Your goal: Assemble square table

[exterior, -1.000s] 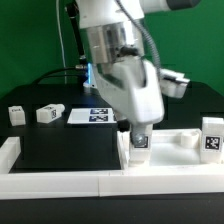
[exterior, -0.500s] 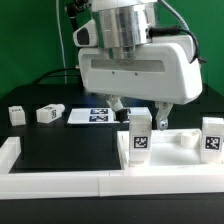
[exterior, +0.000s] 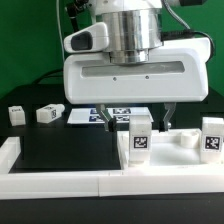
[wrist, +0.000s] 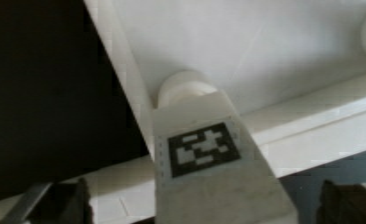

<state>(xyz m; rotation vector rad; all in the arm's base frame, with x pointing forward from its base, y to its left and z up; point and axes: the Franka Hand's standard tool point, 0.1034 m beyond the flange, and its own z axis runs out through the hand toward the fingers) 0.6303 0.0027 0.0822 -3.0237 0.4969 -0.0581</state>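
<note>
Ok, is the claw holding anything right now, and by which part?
Nothing is held. The claw stands open astride the upright leg, with gaps showing between its fingers and the leg's sides.

Flat marker board (exterior: 85, 117) on black table (exterior: 60, 150), white border bar (exterior: 60, 184) in front

A robotics lab is indicated by a black worktop (exterior: 60, 150) fenced with white border bars (exterior: 60, 182), a green backdrop (exterior: 25, 40), a marker board (exterior: 85, 117) and tags printed on loose white legs (exterior: 48, 115).
</note>
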